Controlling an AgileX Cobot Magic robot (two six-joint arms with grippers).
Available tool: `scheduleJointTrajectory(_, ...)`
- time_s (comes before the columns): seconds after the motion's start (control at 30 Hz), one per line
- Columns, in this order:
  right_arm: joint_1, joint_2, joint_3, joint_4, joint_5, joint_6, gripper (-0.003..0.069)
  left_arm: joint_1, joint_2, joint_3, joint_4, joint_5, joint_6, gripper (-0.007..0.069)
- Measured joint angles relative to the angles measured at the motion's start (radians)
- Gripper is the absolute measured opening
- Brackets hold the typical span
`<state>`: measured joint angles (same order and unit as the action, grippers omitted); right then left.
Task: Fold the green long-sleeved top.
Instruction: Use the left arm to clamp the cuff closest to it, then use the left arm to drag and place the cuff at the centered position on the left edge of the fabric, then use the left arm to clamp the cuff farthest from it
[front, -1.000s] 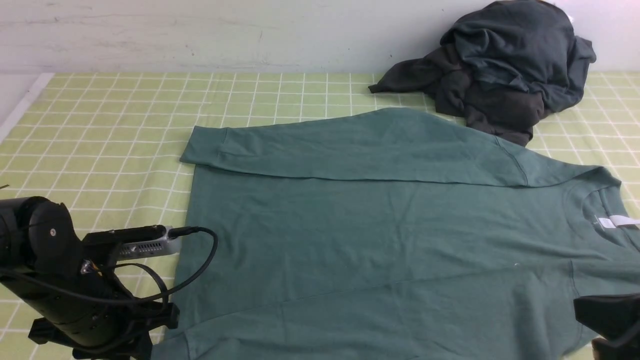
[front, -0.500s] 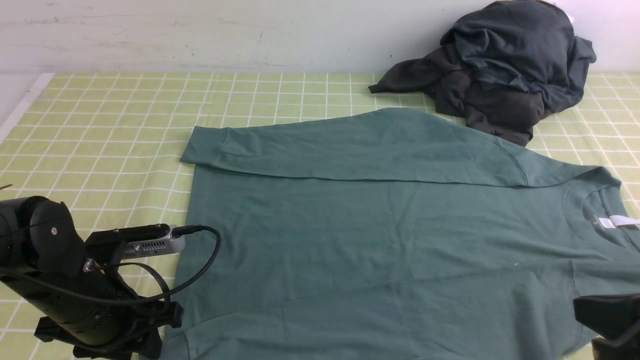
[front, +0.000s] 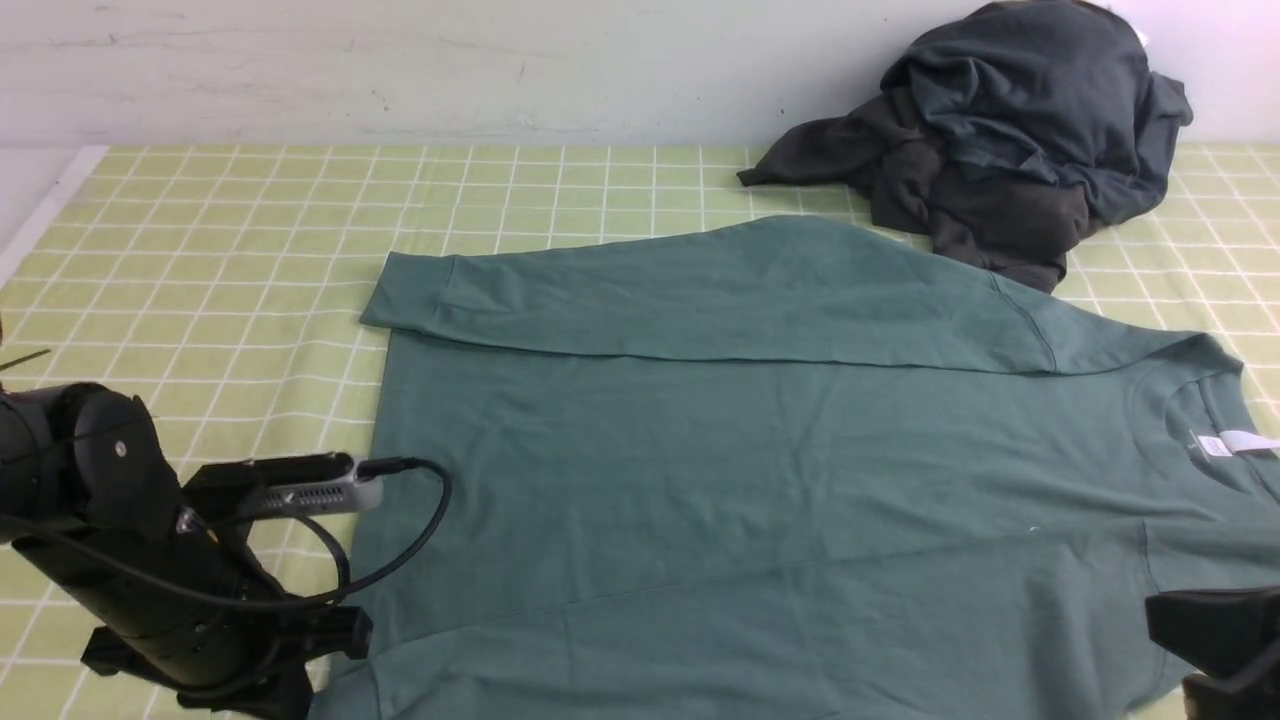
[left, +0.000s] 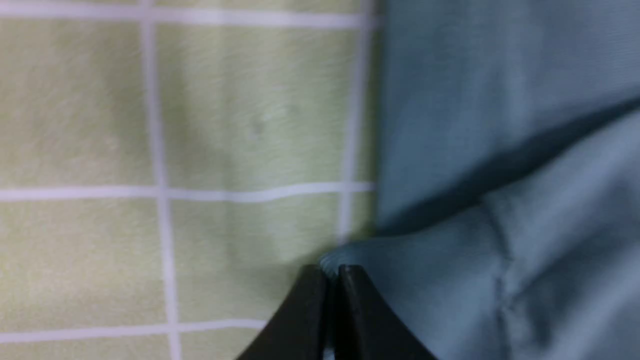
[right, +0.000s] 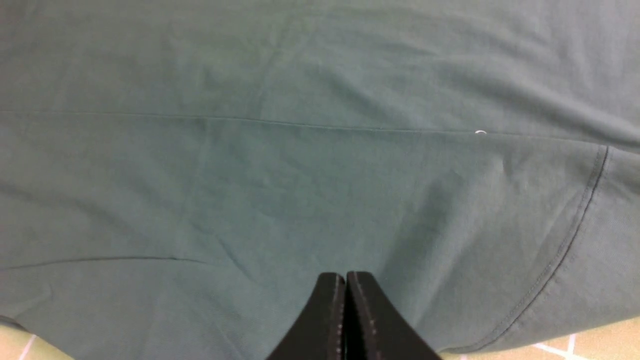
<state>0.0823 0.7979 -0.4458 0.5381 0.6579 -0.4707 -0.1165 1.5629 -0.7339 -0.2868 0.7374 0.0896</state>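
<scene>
The green long-sleeved top (front: 760, 480) lies flat on the checked cloth, neck and white label (front: 1225, 443) to the right. Its far sleeve is folded across the body, with the cuff (front: 405, 290) at the left. The near sleeve lies along the front edge. My left gripper (left: 332, 270) is shut on the ribbed edge of the top (left: 500, 125) at its near left corner; in the front view the arm (front: 150, 590) hides the jaws. Over the top (right: 300, 175) near the right shoulder seam, my right gripper (right: 345, 275) is shut with nothing between its fingers.
A heap of dark charcoal-grey clothes (front: 1010, 140) sits at the back right, touching the top's far shoulder. The yellow-green checked cloth (front: 200, 250) covers the table up to the wall. The table's left edge (front: 40, 220) runs along the far left.
My left arm has barely moved, still at the top's near left corner. The top and the right arm have not moved.
</scene>
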Motion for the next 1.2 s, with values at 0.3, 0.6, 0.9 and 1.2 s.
scheduleJointTrajectory(0.3,0.003,0.0,0.0,0.011,0.0,-0.02,-0.0003,0.0,-0.181,-0.216,-0.08,0.059,0.111,0.0006)
scheduleJointTrajectory(0.6,0.003,0.0,0.0,0.011,0.0,-0.023,-0.0003,-0.001,-0.147,-0.45,-0.015,0.033,0.127,0.0006)
scheduleJointTrajectory(0.9,0.003,0.0,0.0,0.012,0.0,-0.027,-0.0003,0.013,0.196,-0.642,0.035,0.005,0.127,0.0006)
scheduleJointTrajectory(1.2,0.003,0.0,0.0,0.012,-0.004,-0.027,-0.0003,0.018,0.572,-1.075,0.137,0.108,0.055,0.0206)
